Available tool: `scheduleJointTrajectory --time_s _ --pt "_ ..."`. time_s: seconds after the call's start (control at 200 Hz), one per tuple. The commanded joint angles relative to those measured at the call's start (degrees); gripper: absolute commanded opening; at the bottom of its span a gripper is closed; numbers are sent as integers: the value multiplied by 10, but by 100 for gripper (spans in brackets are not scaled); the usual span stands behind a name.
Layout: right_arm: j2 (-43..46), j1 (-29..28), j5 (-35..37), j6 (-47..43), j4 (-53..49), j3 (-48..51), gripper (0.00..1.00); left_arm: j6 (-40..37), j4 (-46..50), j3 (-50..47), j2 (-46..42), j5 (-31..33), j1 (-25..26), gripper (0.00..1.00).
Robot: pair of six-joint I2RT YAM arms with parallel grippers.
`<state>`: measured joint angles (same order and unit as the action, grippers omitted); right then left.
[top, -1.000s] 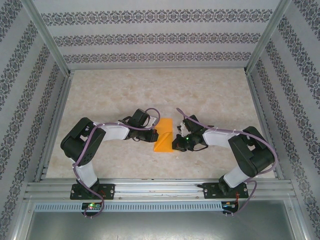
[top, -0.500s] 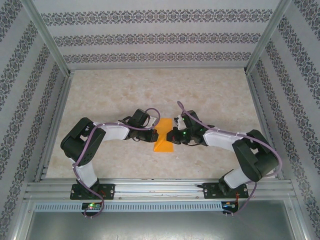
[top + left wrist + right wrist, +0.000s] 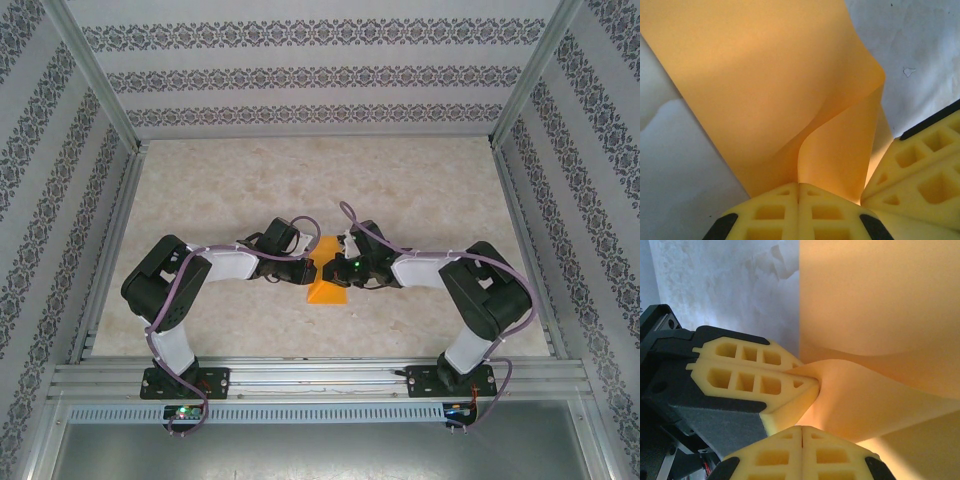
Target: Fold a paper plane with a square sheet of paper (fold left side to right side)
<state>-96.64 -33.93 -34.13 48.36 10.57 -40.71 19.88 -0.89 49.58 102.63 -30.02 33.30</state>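
Near the middle of the bench [image 3: 230, 190], somewhat toward the arms, the sheet of paper [image 3: 326, 291] has its near part lying on the pale marbled top, while its upper part stands up in a soft curl between the two tools. The left tool [image 3: 309, 272] and the right tool [image 3: 338, 272] meet almost tip to tip over it. Each has its yellow pads pressed together on a fold of the sheet (from each wrist the paper rises straight out of the closed pads), so hardly any room is left between them. Bare bench spreads on every side of the paper, widest on the far side. Patterned walls [image 3: 300, 75] close off three sides. A metal rail [image 3: 320, 378] carrying both arm bases runs along the near edge.
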Motion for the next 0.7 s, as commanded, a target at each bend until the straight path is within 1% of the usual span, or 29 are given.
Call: scheduleJointTrajectory --time_s 0.0,0.699 --pt "-14 -5 -7 8 16 -13 0 -12 11 -12 10 13 -5 0" --pt "-39 -6 17 -5 -25 0 0 -18 22 -10 13 24 -5 0"
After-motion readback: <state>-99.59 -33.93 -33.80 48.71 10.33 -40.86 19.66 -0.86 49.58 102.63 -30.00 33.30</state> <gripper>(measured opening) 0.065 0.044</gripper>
